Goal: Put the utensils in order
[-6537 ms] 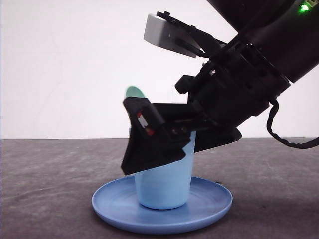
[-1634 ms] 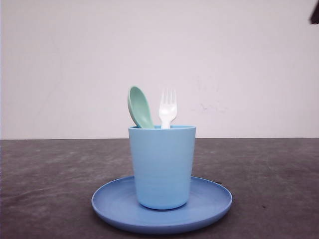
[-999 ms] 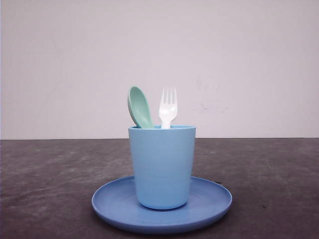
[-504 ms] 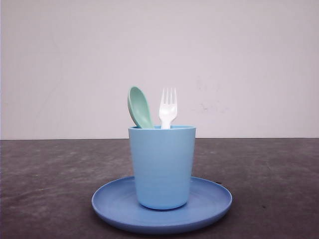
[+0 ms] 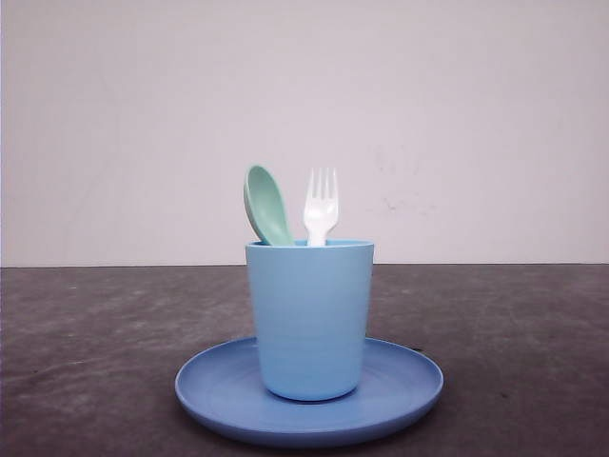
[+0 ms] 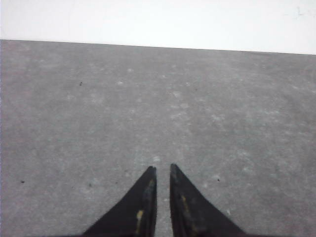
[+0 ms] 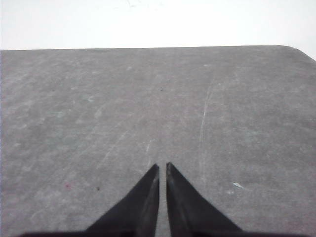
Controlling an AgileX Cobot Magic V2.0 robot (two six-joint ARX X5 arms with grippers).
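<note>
No text, label, brand, number or sign can be read on anything here. The cup [image 5: 309, 319], the plate [image 5: 400, 390], the spoon [image 5: 267, 205] and the fork [image 5: 321, 205] are plain and unmarked, and so are the bench [image 5: 514, 324] and the wall [image 5: 457, 124] behind it.

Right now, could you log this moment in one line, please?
fork, spoon: upright in cup | left gripper, right gripper: shut, empty
</note>
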